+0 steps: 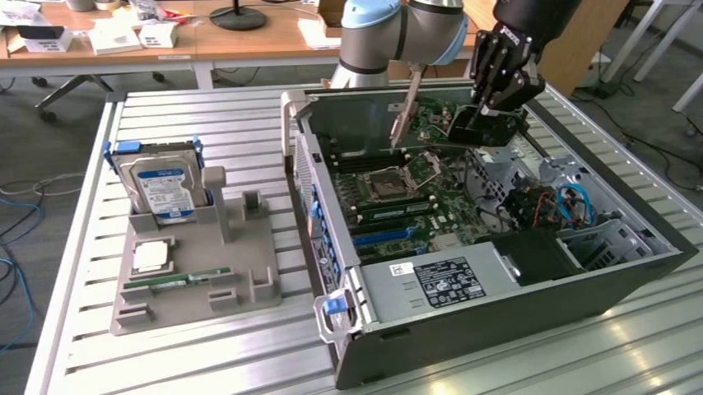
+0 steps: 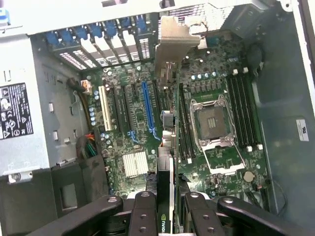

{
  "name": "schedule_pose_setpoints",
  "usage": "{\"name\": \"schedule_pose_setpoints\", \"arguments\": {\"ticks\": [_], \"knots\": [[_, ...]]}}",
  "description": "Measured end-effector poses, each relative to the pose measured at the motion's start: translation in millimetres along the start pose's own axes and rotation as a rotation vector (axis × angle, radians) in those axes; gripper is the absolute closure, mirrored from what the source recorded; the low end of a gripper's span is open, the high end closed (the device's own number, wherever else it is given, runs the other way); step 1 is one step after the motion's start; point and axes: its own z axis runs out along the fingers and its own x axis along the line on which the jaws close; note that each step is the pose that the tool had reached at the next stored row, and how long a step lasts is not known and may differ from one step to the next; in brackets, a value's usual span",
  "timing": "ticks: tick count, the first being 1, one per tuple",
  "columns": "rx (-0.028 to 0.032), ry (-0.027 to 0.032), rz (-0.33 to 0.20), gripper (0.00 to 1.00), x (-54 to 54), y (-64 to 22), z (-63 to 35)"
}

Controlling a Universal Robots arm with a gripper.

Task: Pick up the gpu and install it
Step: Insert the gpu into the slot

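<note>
Arm (image 1: 379,33) reaching down, jaws clamping gpu (image 1: 430,115) above motherboard (image 1: 407,206)

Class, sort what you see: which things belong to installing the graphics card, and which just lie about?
In the job: thin black graphics card held in black gripper; open grey computer case; blue motherboard slot.
Lying about: silver hard drive, green RAM stick, grey holder tray.
</note>
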Motion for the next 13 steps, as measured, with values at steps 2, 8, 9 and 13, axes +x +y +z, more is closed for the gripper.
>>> {"name": "schedule_pose_setpoints", "arguments": {"ticks": [2, 8, 9, 13], "knots": [[0.0002, 0.0015, -0.014, 0.74, 0.0, 0.0, 0.3], [0.0067, 0.0021, -0.032, 0.74, -0.3, 0.4, 2.0], [0.0103, 0.0019, -0.036, 0.74, -0.4, 0.4, 2.6], [0.0287, 0.0003, -0.052, 0.74, -0.5, 0.5, 4.8]]}}
